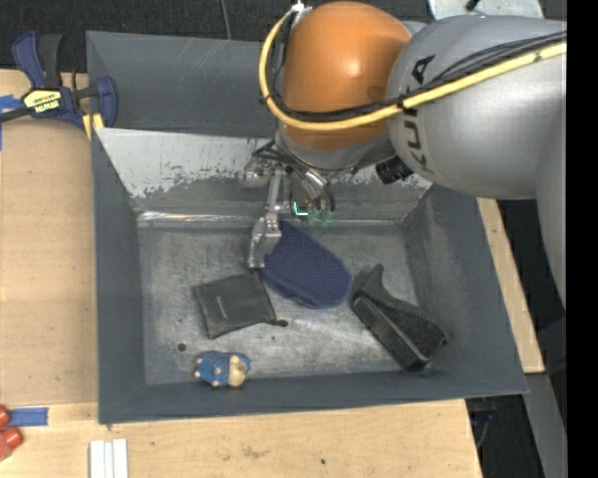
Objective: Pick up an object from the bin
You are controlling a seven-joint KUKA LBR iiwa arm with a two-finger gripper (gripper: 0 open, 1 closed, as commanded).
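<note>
Gripper (269,239) being held at edge of dark blue oval pouch (304,269); whether spread or closed cannot be told. Likely risk: pouch being pushed aside, onto dark grey square (234,305) just below gripper, instead of being caught.

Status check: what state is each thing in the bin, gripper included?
Blue oval pad: lying flat, mid-bin.
Gripper: low at that pad's far end.
Grey square piece: flat on the floor.
Black angled thing: lying by right wall.
Small blue toy: lying near front wall.
</note>
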